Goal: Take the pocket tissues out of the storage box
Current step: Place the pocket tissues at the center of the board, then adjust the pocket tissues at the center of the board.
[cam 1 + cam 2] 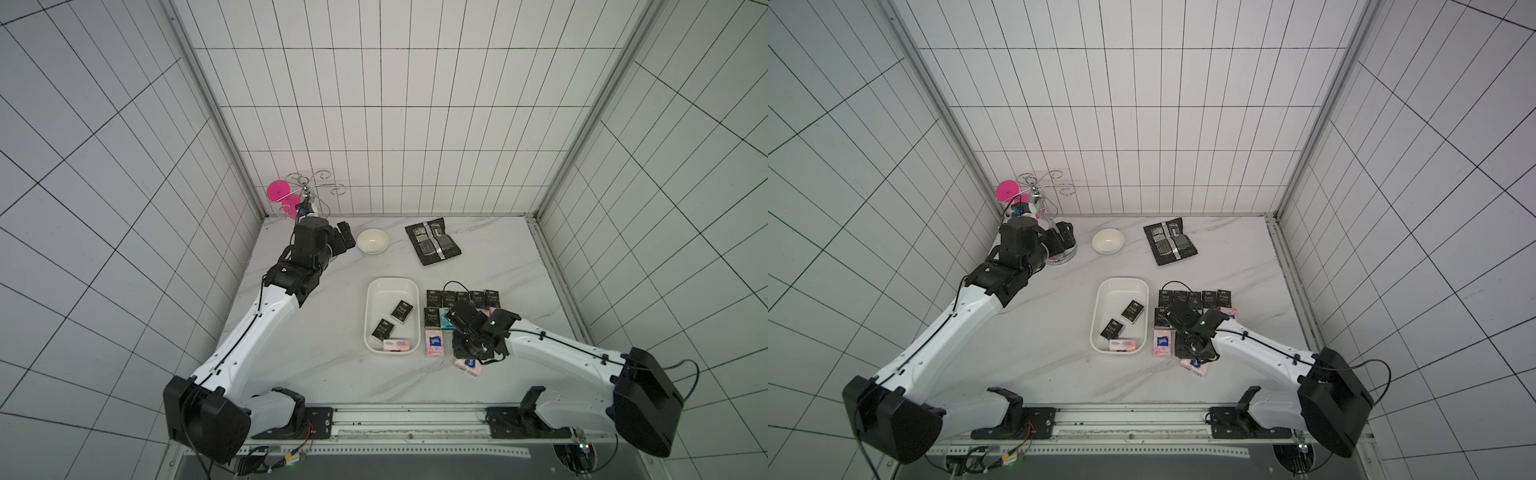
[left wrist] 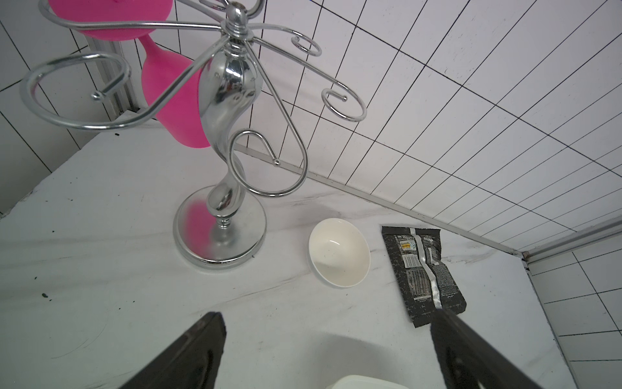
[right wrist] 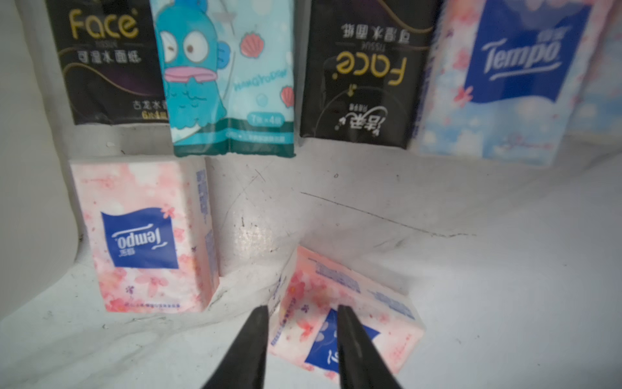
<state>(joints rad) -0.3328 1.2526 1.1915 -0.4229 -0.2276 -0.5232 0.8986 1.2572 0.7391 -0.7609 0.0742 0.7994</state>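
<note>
The white storage box [image 1: 392, 281] [image 1: 1121, 281] sits mid-table and holds three pocket tissues: two black ones [image 1: 402, 311] [image 1: 382, 331] and a pink one [image 1: 396, 345]. Several more pocket tissues lie in rows on the table right of it, black [image 1: 433, 298], teal [image 3: 229, 77] and pink [image 3: 144, 235]. My right gripper [image 3: 303, 311] [image 1: 468, 357] points down over a tilted pink packet [image 3: 370, 303] lying on the table. Its jaws are apart, one finger beside the packet's edge, one above its top. My left gripper [image 2: 328, 313] [image 1: 345, 237] hangs wide open and empty near the back left.
A white bowl [image 1: 372, 241] and a flat black foil pouch [image 1: 433, 241] lie at the back of the table. A chrome rack [image 2: 225, 101] with a pink glass [image 2: 175, 94] stands in the back left corner, just behind my left gripper. Tiled walls enclose three sides.
</note>
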